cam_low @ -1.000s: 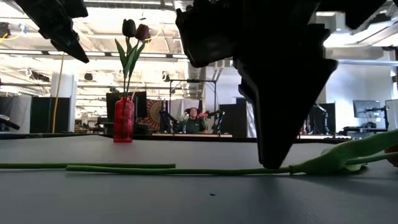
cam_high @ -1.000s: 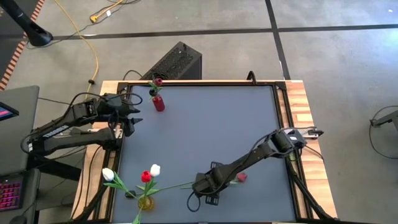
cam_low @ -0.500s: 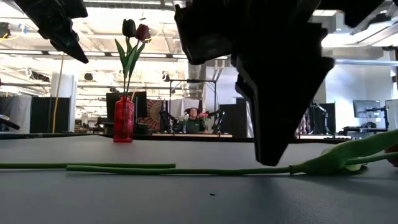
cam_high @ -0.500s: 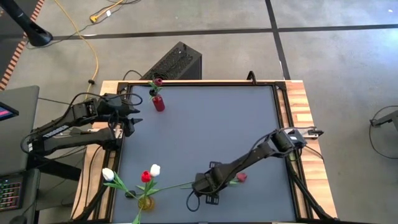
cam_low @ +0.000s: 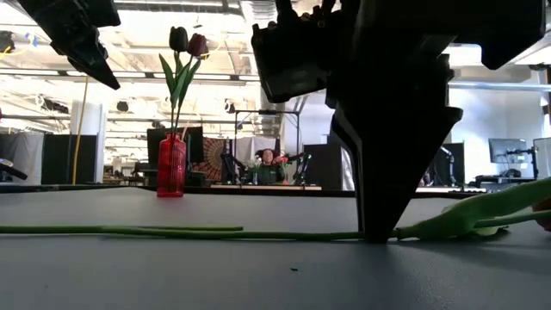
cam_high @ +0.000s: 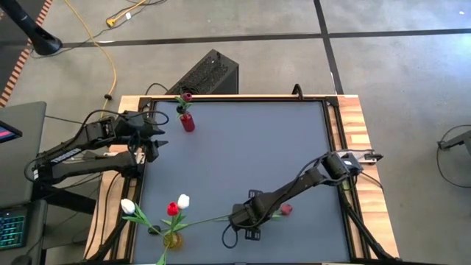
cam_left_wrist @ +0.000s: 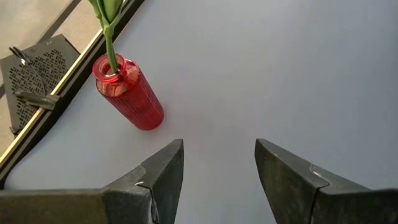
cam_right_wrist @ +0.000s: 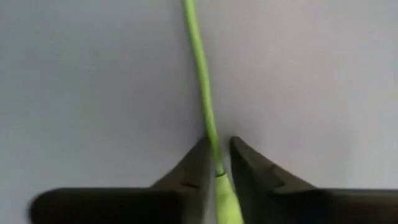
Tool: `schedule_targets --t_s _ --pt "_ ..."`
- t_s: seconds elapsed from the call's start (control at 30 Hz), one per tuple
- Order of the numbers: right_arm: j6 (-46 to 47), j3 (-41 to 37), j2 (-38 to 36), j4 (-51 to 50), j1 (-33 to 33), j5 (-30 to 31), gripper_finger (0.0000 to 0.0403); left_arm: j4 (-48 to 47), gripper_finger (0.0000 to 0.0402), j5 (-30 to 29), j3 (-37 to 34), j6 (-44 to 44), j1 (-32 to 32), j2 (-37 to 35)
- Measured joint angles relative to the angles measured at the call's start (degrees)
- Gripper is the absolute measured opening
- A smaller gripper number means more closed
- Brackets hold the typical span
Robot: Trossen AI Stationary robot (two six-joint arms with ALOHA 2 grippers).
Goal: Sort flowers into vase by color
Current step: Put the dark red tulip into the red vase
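A red tulip lies flat on the dark table near the near edge, its head (cam_high: 285, 210) toward the right and its thin green stem (cam_high: 210, 219) running left. My right gripper (cam_high: 246, 218) stands over the stem, its tips down at the table (cam_low: 374, 234), closing on the stem. A red vase (cam_high: 188, 122) at the far left holds dark tulips (cam_low: 185, 41). A yellow vase (cam_high: 173, 239) at the near left edge holds white tulips and a red tulip (cam_high: 172, 209). My left gripper (cam_high: 156, 136) hangs open in the air beside the red vase (cam_left_wrist: 127, 93). My right gripper is closing on the lying tulip's stem (cam_right_wrist: 211, 146) between its two fingers (cam_right_wrist: 200, 163), toward the head end where the stem thickens. The fingers come from above, pointing down, and close across the stem. The stem and head rest on the table.
The table's middle and far right show bare dark surface (cam_high: 257, 147). A raised black frame (cam_high: 327, 125) and wooden border run along its sides. The yellow vase's leaning flowers (cam_high: 128, 206) stand close to the stem's left end. A person sits far off in the room (cam_low: 269, 165).
My right gripper has come down a little, so that its tips now meet the table at the stem. The lying stem has shifted slightly in the low view. My left arm has kept still.
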Motion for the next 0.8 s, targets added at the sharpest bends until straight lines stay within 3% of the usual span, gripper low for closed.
schedule_targets --t_s 0.13,0.27,0.4,0.6,0.8 --pt "-1.6 0.0 0.0 -0.4 1.1 0.5 0.0021 0.0 0.0187 0.0 0.0 0.0 0.0 0.0" --pt "-4.4 0.2 0.0 -1.3 2.1 2.7 0.0018 0.1 0.0187 0.0 0.0 0.2 0.0 0.0" --pt "-4.5 3.5 0.1 -10.1 1.9 5.6 0.0017 1.0 0.0187 0.0 0.0 0.1 0.0 0.0" --pt "-8.9 12.0 -0.2 -25.0 1.7 18.0 0.0016 2.0 0.0187 2.5 0.5 -0.3 0.0 0.0" --pt "-19.3 19.2 -0.2 -28.9 0.7 39.2 0.0016 1.4 0.0187 4.9 3.2 -3.2 0.0 0.0"
